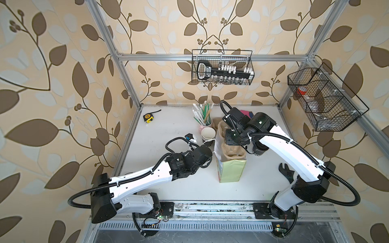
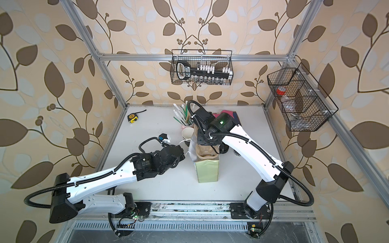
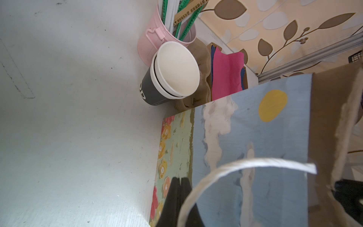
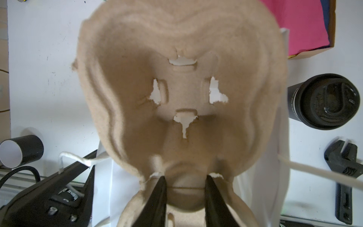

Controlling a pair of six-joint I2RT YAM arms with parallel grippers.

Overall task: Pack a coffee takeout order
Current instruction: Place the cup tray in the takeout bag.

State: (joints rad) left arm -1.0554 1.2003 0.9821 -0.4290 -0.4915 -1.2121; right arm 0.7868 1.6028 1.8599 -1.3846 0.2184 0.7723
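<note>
Left gripper [image 3: 179, 179], fingers pressed together, sits just beside the printed paper bag [image 3: 265, 137] and its white cord handle [image 3: 265, 162], arm stretched low. Right gripper [image 4: 184, 188], wrist bent down from a raised elbow, pinches the brown moulded-pulp two-cup carrier [image 4: 176, 39] over the bag's mouth.

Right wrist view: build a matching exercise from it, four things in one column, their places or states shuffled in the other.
Things:
1. cup carrier
2. coffee cup
3. pink napkin
4. wrench

Places or states:
A. in the cardboard box
B. held by the right gripper
C. black, lying bare on the table
D. capped with a black lid

Pairs: 1-B, 2-D, 3-A, 4-C
</note>
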